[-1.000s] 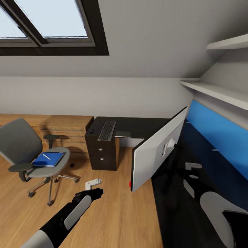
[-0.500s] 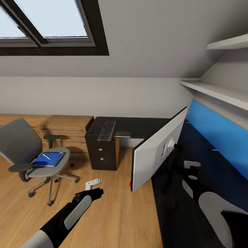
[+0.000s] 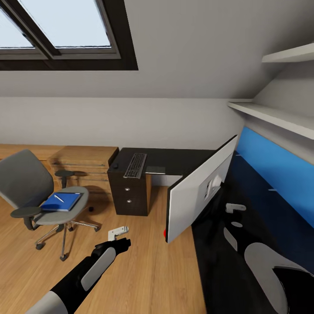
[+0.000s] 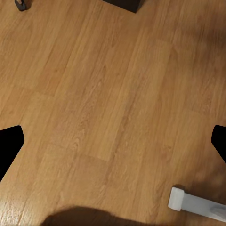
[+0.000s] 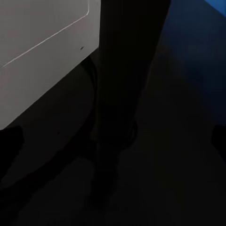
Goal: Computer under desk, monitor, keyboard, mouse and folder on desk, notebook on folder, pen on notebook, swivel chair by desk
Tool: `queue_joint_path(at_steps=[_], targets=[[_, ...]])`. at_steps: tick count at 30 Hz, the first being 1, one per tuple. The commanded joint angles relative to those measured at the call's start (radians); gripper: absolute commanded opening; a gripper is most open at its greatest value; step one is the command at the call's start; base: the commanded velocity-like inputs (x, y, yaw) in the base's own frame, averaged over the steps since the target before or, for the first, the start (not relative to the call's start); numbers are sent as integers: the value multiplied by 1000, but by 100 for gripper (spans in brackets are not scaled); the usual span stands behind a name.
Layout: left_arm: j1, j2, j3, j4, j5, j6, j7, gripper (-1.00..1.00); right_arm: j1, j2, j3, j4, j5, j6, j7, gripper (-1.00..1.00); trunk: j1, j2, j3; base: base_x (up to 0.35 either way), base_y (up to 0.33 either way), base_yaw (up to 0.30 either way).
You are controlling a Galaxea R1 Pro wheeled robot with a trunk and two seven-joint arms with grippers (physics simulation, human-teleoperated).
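Note:
The grey swivel chair (image 3: 30, 187) stands on the wood floor at the left, with a blue folder or notebook (image 3: 61, 202) and a white pen (image 3: 59, 198) on its seat. On the far part of the black desk (image 3: 174, 160) lie the keyboard (image 3: 135, 165) and, left of it, the small dark mouse (image 3: 116, 165). I see the monitor (image 3: 198, 196) from its white back, on the desk's near part. My left gripper (image 3: 118, 231) hangs open over bare floor (image 4: 113, 103). My right gripper (image 3: 235, 207) is open over the dark desk behind the monitor (image 5: 42, 52). The computer is out of sight.
A dark drawer unit (image 3: 128, 196) carries the desk's far left end, beside a low wooden cabinet (image 3: 85, 163). A blue panel (image 3: 279, 174) and white shelves (image 3: 274, 115) run along the right wall. A white bar-shaped part (image 4: 195, 205) lies low by the left gripper.
My right arm has moved a little left, closer to the back of the monitor. The left arm, chair and desk items have not moved.

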Motion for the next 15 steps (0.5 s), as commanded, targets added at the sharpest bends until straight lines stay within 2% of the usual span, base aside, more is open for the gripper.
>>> queue_joint_path(at_steps=[1, 15], targets=[[-2, 1, -4, -2, 6, 1, 8, 100, -1, 1, -5, 1, -2, -5, 1, 100, 1, -2, -2, 0, 0, 0], [-1, 1, -5, -2, 5, -1, 8, 100, 0, -3, -5, 4, 3, -17, 0, 100, 1, -2, -2, 4, 0, 0]])
